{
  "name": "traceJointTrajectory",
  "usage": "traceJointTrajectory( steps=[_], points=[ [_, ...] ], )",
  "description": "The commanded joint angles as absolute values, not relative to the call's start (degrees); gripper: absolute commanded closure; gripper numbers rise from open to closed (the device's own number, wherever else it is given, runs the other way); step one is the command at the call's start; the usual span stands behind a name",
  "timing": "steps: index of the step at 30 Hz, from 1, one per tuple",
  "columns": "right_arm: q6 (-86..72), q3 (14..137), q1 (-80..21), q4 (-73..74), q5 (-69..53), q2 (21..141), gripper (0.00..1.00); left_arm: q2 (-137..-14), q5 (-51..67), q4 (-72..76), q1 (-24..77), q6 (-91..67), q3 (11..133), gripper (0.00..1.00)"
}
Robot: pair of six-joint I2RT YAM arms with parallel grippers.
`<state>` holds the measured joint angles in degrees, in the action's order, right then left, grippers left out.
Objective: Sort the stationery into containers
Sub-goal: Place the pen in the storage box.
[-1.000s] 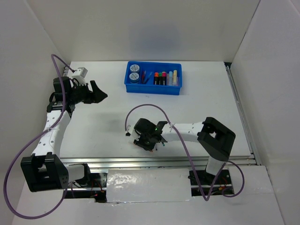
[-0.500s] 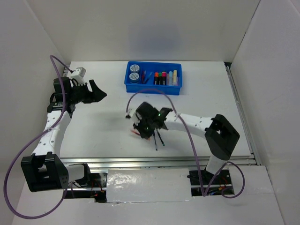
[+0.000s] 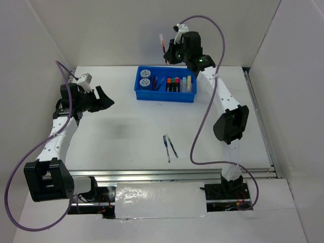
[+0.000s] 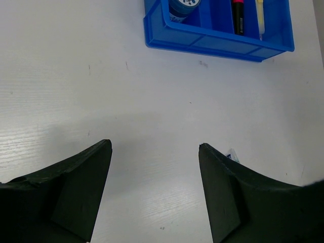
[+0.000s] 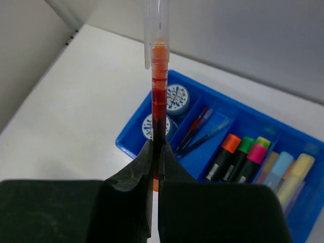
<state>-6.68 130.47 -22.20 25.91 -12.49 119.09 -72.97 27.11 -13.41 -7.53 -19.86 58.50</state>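
Observation:
My right gripper is shut on a thin red pen and holds it high above the blue tray; the pen sticks up past the jaws. In the right wrist view the tray holds two pale-blue discs, a red and a blue pen, and several highlighters. Two blue pens lie on the table near the front. My left gripper is open and empty at the left, above bare table.
White walls enclose the table on three sides. A metal rail runs along the front edge. The right arm's purple cable hangs over the table's right half. The tray's corner shows in the left wrist view.
My right gripper has lifted the red pen from the table's front middle and swung far back, up over the blue tray. Two blue pens stay on the table. The left arm barely moved.

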Motion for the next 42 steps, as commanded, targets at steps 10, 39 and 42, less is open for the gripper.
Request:
traceJointTrajectory(
  steps=[10,39,42],
  points=[
    [-20.82,131.66,-23.64,19.16,-5.10,135.78,1.00,-74.53,26.46,-14.50,-7.56,-18.20,58.10,0.20],
    [-25.23,128.23,-22.94,21.09,-10.28,136.42,0.38,-75.77,27.33,-14.94,-7.65,-19.42,58.09,0.20],
    [-22.25,125.35,-22.15,22.67,-14.75,128.61,0.47,-74.36,27.33,-14.86,-7.56,-19.95,57.92,0.19]
  ],
)
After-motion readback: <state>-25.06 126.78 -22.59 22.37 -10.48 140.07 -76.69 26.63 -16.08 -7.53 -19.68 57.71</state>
